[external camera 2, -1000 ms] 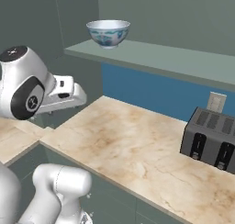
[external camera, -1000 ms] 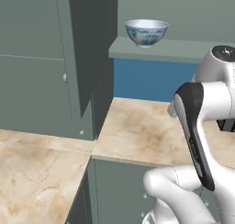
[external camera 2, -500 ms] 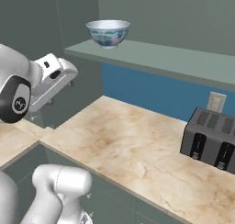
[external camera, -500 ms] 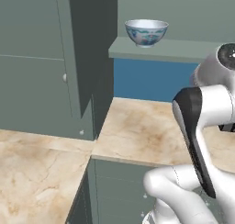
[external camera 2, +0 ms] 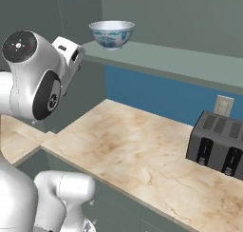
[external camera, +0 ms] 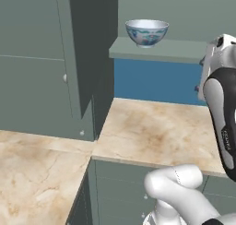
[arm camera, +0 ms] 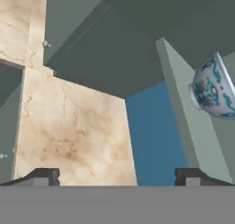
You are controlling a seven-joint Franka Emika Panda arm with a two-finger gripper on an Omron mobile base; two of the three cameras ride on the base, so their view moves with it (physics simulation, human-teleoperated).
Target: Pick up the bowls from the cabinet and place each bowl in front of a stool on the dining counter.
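While the arm [external camera 2: 38,76] is raised above the marble bench [external camera 2: 142,150], its fingers [arm camera: 118,175] stand wide apart with nothing between them; the two dark tips [arm camera: 43,176] show at the bottom of the hand view, one over the marble and one over the blue wall behind it. That view is rolled, so the shelf runs up and down in it. Beyond the tips lies the beige veined bench top, bare on this stretch, and a black toaster [external camera 2: 218,143] stands on it well off to the right, against the blue back wall [external camera: 152,83] and below a wall socket [external camera 2: 223,105]. Left of the bench, the grey-green cabinet [external camera: 46,58] rises with flat doors and small round knobs [external camera: 65,77]. Farther back and higher, a grey-green shelf board [external camera 2: 180,62] runs along above the blue wall. On it, near its left end and close to the front edge, sits the white bowl with blue pattern [external camera: 147,32], upright and alone, well apart from the fingers. In the hand view the same bowl appears at the right edge, its rim turned sideways by the roll of the camera.
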